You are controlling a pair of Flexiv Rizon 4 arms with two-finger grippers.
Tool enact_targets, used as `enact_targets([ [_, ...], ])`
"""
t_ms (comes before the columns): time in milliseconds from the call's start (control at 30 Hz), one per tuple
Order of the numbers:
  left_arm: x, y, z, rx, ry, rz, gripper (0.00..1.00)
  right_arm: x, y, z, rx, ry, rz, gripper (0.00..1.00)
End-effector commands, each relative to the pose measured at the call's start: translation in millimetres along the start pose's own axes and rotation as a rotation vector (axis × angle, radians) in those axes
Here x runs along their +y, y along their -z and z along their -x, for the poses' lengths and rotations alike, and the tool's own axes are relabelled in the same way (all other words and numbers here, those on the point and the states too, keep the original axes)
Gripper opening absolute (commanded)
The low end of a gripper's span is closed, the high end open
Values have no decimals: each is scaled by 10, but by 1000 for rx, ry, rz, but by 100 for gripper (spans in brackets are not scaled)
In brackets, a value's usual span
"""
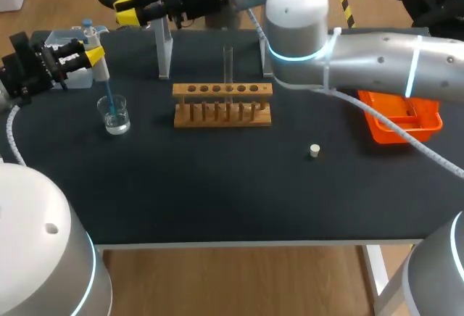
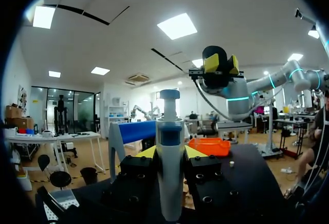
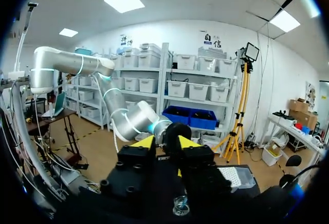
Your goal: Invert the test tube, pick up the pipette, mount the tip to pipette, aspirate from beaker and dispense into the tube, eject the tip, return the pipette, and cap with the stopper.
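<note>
Two arms are at work, and the step in hand looks like aspiration. The left fingers (image 1: 94, 55) are closed on the pipette (image 2: 169, 183), which stands upright between them with its body clamped from both sides. Below those fingers its blue tip (image 1: 109, 97) reaches down into the beaker (image 1: 116, 119), and the end appears to sit in the clear liquid. The right fingers (image 1: 129, 16) stand apart with nothing between them. They hang above and a little beyond the plunger (image 2: 169, 94), not touching it.

The tube (image 1: 228, 66) stands mouth-up in the rack (image 1: 222, 113), well away from both sets of fingers, so the inverting seems done. The stopper (image 1: 315, 151) lies alone on the counter (image 1: 217, 185) to the right of the rack, untouched.

I cannot tell whether liquid has already been drawn into the tip. If it has not, the plunger needs a press and a slow release while the tip end stays under the surface. The right fingers seem placed for that.

After that, the left fingers must lift the pipette straight up until the tip clears the beaker's rim. They then carry it, upright, across to the tube. The tube's mouth is narrow, so the tip must be centred over it before it goes down, or it may knock the tube in the rack.
</note>
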State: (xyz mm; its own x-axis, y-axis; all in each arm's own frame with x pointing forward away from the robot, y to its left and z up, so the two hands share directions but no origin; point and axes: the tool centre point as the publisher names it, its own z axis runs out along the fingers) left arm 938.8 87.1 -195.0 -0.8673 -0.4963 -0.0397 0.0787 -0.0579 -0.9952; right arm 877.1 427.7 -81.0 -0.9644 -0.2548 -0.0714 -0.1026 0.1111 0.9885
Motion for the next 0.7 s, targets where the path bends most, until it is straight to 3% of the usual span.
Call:
enact_targets([
  [33, 3, 4, 0, 2, -1, -2, 0, -22, -135, 132, 82, -10, 12, 0],
  [700, 3, 4, 0, 2, -1, -2, 0, -134, -498, 392, 29, -77, 98, 0],
])
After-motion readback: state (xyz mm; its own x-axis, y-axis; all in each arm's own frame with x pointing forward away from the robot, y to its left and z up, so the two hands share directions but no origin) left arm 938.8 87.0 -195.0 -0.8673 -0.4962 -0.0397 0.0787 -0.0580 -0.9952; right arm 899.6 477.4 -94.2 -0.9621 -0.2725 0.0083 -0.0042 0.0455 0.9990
